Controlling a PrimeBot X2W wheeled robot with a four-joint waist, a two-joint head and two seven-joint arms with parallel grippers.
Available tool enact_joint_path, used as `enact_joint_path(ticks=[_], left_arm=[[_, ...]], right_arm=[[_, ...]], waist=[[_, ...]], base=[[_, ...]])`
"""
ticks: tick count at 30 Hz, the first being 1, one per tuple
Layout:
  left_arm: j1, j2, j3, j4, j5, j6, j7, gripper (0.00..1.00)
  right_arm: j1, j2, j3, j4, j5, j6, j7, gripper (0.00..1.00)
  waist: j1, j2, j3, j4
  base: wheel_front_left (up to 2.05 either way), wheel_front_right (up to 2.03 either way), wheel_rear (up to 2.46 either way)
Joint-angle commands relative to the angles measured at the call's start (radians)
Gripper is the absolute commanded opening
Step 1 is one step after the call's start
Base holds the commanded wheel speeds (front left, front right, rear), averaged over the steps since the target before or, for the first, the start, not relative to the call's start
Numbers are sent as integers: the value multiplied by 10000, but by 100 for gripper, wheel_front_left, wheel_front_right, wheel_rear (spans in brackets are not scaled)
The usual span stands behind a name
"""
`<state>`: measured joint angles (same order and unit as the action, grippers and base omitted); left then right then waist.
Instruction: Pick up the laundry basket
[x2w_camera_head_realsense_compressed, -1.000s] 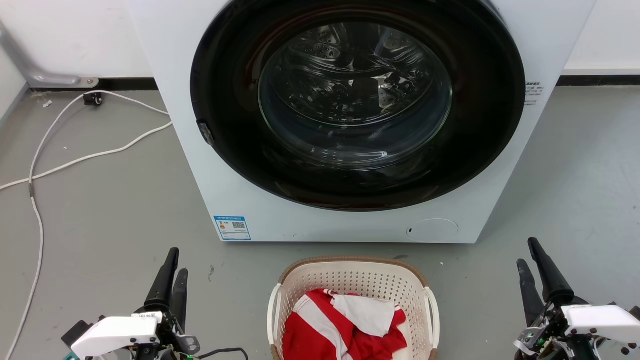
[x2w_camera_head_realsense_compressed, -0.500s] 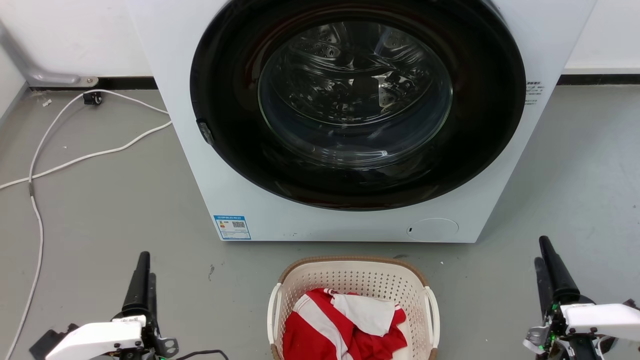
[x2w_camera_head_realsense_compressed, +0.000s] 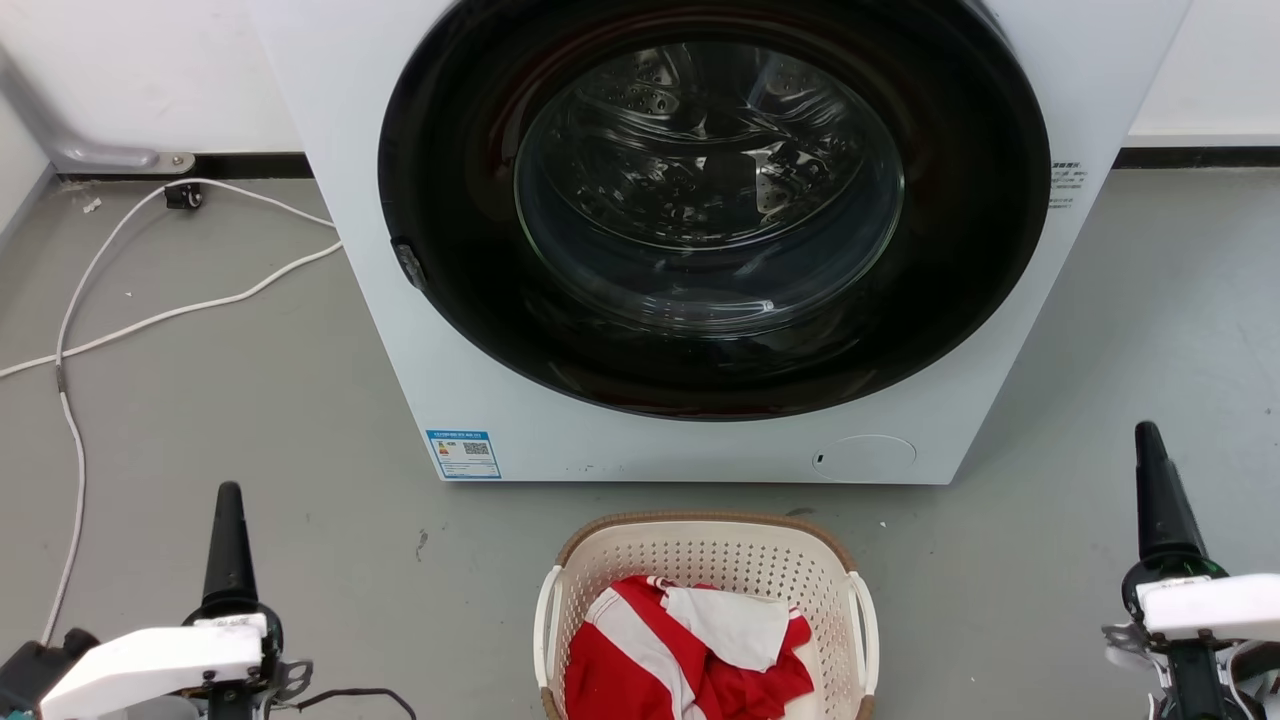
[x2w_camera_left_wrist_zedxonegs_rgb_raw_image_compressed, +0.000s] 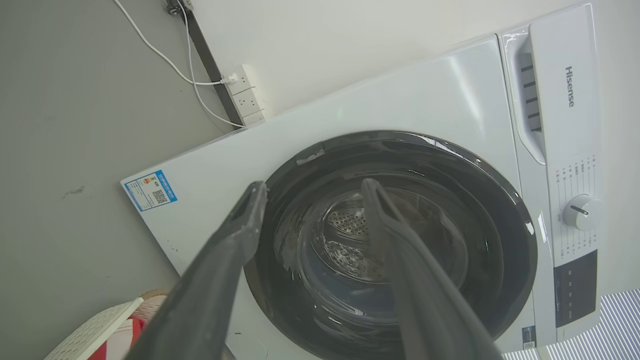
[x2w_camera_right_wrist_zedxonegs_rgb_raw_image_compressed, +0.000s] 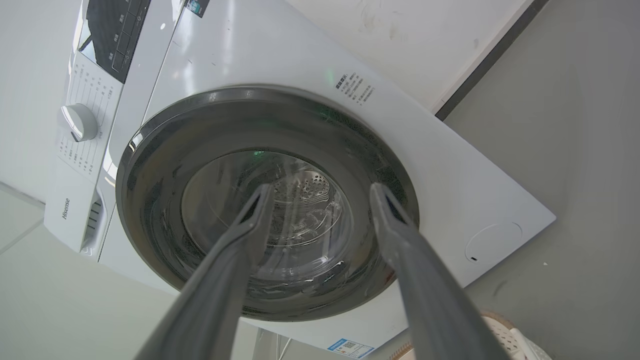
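Swung wider apart since a second ago: left gripper (x2w_camera_head_realsense_compressed: 228, 497) and right gripper (x2w_camera_head_realsense_compressed: 1148, 440), both spread and empty, well clear of basket (x2w_camera_head_realsense_compressed: 700, 558) on floor (x2w_camera_head_realsense_compressed: 250, 400) before washer (x2w_camera_head_realsense_compressed: 500, 400); advised to close on both handles (x2w_camera_head_realsense_compressed: 868, 620) together, clamp squarely, lift level.

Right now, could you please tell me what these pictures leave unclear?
The laundry basket: near end cut off by the head view's bottom edge.
Its floor: covered by the red-and-white cloth, head view.
The blue label on the washing machine: print too small, head view.
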<state>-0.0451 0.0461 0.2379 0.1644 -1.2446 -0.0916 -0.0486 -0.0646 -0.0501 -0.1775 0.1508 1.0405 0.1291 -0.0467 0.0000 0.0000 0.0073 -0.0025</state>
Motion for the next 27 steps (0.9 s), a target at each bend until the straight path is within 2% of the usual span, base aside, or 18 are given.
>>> enact_joint_path(ticks=[1,7,12,24,27], left_arm=[[-91,40,-153,-372,330,63,-112,100],[155,44,-516,-1165,1547,12,-312,100],[243,46,-919,-1835,3049,227,-474,100],[452,47,-2293,-2664,6477,634,-828,100],[468,48,-2498,-2663,6944,675,-890,100]], right_arm=[[-294,-26,19,-425,-686,18,-128,100],[-214,-24,175,-971,-2122,19,-334,100],[-113,-24,468,-1504,-3499,19,-495,100],[33,-20,716,-2012,-5703,21,-848,100],[71,-19,781,-1991,-5941,21,-904,100]], waist=[[0,0,7,-9],[0,0,41,-34],[0,0,99,-51],[0,0,215,-89],[0,0,220,-96]], base=[[0,0,0],[0,0,0],[0,0,0],[0,0,0],[0,0,0]])
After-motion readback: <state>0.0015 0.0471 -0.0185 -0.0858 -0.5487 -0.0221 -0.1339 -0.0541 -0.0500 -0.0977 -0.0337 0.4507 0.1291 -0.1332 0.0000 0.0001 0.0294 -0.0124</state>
